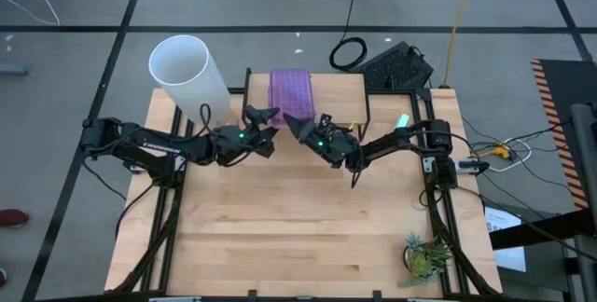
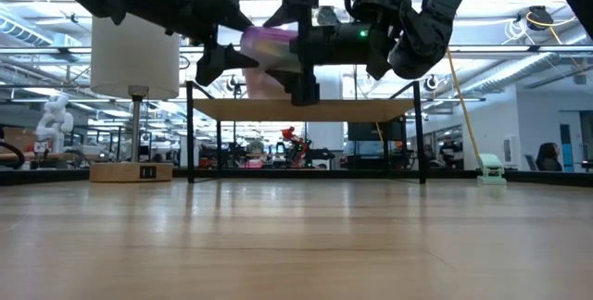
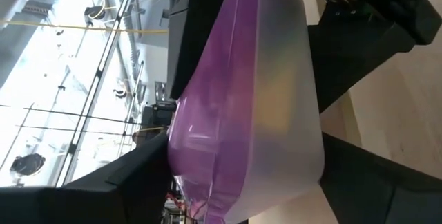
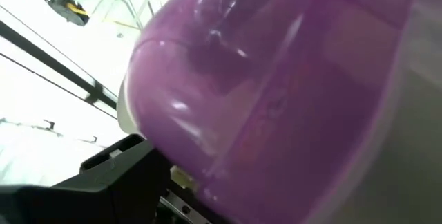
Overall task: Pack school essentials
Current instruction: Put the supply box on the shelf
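Now both pincers, left pincer [image 1: 264,116] and right pincer [image 1: 297,125], clenched on purple-lidded case [image 1: 290,89], held aloft; next, set down on shelf.

A faint yellowish shape [image 3: 276,110] showed through the frosted case wall; no stationery could be made out clearly

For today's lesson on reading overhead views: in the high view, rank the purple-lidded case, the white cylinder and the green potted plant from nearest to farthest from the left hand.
1. Purple-lidded case: right beside the left hand, at the table's far edge.
2. White cylinder: at the far-left corner.
3. Green potted plant: at the near-right corner, clearly farthest.
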You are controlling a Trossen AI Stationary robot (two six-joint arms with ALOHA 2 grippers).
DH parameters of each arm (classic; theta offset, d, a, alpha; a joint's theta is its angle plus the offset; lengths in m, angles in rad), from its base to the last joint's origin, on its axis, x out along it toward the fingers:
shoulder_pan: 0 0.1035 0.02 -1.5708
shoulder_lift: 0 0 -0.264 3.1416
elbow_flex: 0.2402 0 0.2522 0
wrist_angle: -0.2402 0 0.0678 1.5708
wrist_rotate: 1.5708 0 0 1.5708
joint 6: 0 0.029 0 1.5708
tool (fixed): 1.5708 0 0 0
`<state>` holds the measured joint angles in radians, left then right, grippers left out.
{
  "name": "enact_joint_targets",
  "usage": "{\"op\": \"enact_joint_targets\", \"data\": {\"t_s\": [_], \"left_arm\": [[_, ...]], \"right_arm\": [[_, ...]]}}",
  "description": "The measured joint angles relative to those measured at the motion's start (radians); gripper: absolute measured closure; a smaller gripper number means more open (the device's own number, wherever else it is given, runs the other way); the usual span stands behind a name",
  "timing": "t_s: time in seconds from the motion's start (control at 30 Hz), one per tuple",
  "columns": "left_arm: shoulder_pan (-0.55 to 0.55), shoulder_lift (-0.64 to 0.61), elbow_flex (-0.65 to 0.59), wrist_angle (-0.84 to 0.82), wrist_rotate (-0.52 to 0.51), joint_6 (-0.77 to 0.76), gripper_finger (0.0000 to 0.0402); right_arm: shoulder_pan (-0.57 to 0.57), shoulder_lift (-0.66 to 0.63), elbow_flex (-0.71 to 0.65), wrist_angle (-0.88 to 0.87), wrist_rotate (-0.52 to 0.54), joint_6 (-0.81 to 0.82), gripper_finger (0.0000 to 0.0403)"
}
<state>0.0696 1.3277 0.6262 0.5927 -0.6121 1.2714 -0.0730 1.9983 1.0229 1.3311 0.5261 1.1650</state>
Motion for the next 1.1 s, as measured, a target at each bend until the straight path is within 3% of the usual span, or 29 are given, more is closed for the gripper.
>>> {"op": "enact_joint_targets", "data": {"t_s": [0.13,0.4,0.67,0.93,1.1], "left_arm": [[0.002,0.001,-0.001,0.01,-0.016,0.006,0.007],[0.045,0.002,-0.002,0.023,-0.029,-0.05,0.0109],[0.056,0.0,-0.002,0.068,-0.025,-0.051,0.0085],[0.077,-0.004,0.003,-0.103,-0.004,-0.136,0.0096],[0.087,-0.003,0.003,-0.144,0.0,-0.161,0.0075]], "right_arm": [[0.0,-0.003,0.0,-0.025,-0.006,-0.033,0.0057],[0.001,-0.002,-0.067,-0.001,-0.011,-0.036,0.0057],[0.018,0.0,-0.145,0.084,-0.007,-0.002,0.0057],[0.105,0.0,-0.196,0.194,-0.007,-0.029,0.0057],[0.15,0.0,-0.21,0.231,-0.007,-0.062,0.0057]]}}
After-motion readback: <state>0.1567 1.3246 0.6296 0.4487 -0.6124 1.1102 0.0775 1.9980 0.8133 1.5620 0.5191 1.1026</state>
